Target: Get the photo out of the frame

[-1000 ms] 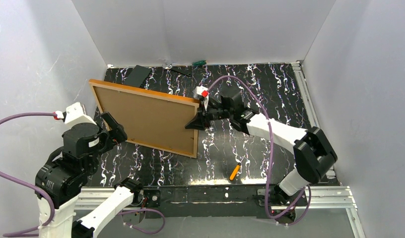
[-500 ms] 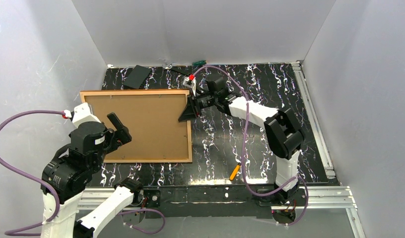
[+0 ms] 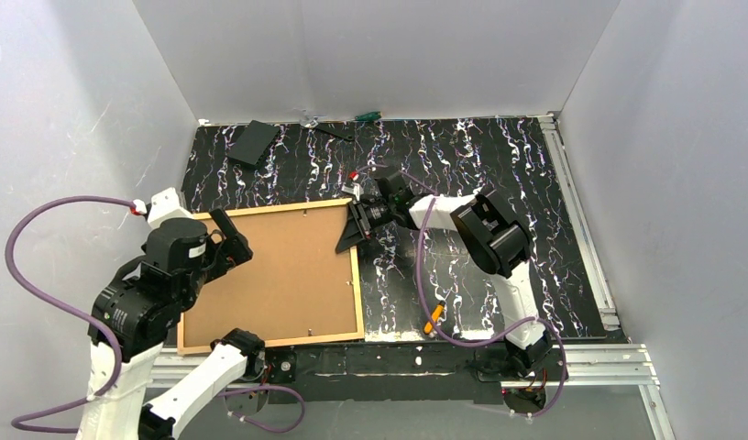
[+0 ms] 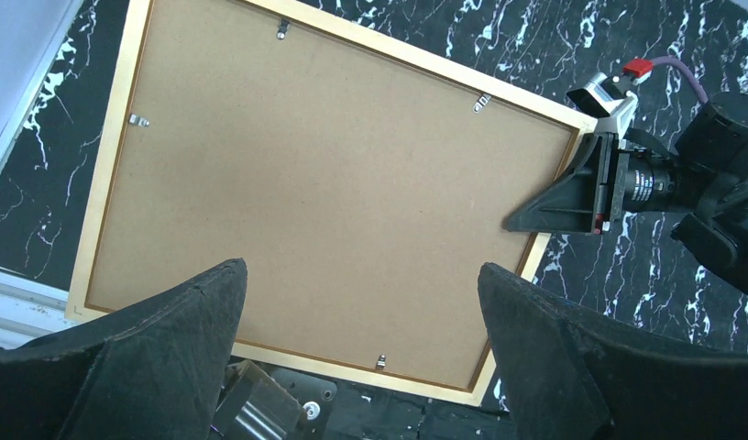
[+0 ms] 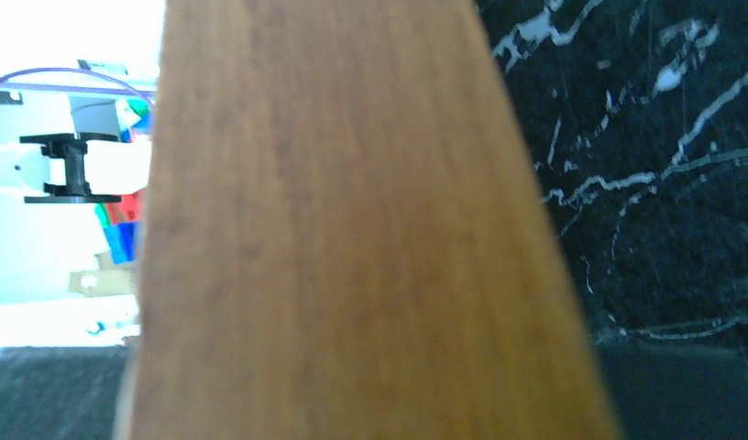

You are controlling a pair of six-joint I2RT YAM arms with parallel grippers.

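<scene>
The frame lies back up at the near left of the table, its thin wooden rails around the photo's plain brown board back. The print side is hidden. My right gripper is shut on the frame's right rail near the far right corner. That rail fills the right wrist view, between the fingers. My left gripper hovers open and empty above the board's left part. In the left wrist view the board, the rail, small metal clips and the right gripper show beyond my open left gripper.
A flat black object lies at the far left of the black marbled table. A green-handled tool lies by the back wall. A small orange item lies near the front edge, right of the frame. Grey walls close three sides.
The frame was raised and tilted at mid-table; it has swung towards the near left and come down, back up. The right gripper moved with it. The left gripper stayed open above it.
</scene>
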